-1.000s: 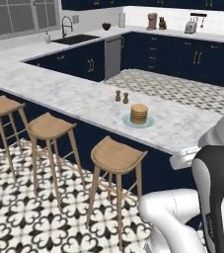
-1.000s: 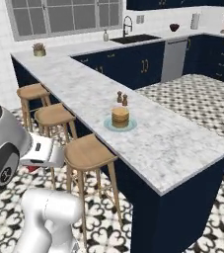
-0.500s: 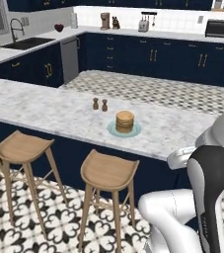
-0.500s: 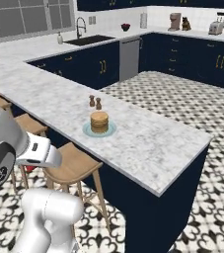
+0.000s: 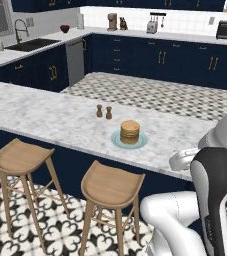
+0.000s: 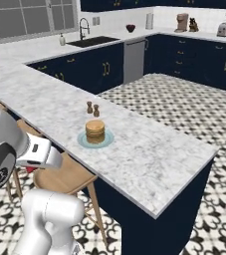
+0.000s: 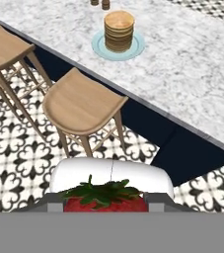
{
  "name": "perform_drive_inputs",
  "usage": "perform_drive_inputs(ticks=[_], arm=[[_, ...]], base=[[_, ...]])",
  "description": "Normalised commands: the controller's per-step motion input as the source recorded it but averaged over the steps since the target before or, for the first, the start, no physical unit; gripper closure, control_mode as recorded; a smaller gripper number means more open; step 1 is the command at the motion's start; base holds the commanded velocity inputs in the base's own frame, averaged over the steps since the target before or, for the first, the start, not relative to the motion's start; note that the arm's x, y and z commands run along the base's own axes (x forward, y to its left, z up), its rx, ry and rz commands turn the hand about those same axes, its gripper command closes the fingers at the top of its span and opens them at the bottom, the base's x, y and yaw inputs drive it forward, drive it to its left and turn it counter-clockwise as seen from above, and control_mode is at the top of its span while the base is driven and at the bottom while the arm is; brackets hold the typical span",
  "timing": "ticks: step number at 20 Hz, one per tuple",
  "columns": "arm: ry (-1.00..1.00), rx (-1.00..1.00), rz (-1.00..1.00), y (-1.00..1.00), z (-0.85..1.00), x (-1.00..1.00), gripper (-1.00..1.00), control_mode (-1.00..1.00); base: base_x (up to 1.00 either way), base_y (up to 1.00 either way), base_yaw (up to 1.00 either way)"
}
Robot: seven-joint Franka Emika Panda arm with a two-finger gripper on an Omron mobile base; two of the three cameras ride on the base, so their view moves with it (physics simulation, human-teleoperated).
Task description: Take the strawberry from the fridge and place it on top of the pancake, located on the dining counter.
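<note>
In the hand view the strawberry (image 7: 91, 204), red with a green leafy cap, sits at the bottom between the finger tips of my gripper (image 7: 105, 207), which is shut on it. The pancake (image 7: 119, 30) is a golden stack on a pale blue plate (image 7: 135, 50), far ahead on the dining counter (image 7: 192, 64). From the base views the pancake (image 5: 130, 131) (image 6: 95, 131) stands near the counter's near edge, and my hand (image 5: 185, 159) (image 6: 40, 152) hangs short of that edge, beside the stools. A red speck of strawberry (image 6: 31, 169) shows under the hand. The fridge is out of view.
Two small brown shakers (image 5: 104, 112) (image 6: 92, 108) stand just behind the plate. Wooden stools (image 5: 112, 186) (image 5: 20, 156) (image 7: 83, 103) line the counter's near side, one right below the pancake. Navy cabinets with a sink (image 5: 30, 45) run along the far walls.
The base has driven and turned, so the whole scene shifted; the counter and pancake now sit closer and more in front. The gripper has stayed shut on the strawberry.
</note>
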Motion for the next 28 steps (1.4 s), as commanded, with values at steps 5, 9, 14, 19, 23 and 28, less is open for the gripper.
perform_drive_inputs(ticks=[5,9,14,19,23,28], arm=[[0.0,0.0,0.0,0.0,0.0,0.0,1.0,1.0],[0.0,0.0,0.0,0.0,0.0,0.0,1.0,1.0],[0.0,-0.04,0.0,0.0,0.18,0.8,1.0,-1.0],[0.0,-0.06,0.0,0.0,0.19,1.0,1.0,-1.0],[0.0,-0.02,-0.02,0.05,0.0,1.0,1.0,-1.0],[-0.02,0.01,-0.01,0.01,-0.05,1.0,1.0,-1.0]], base=[[0.68,0.0,0.03],[0.61,0.0,0.0],[0.15,0.0,0.0],[0.0,0.0,0.0],[0.0,0.0,0.0],[0.0,0.0,0.0]])
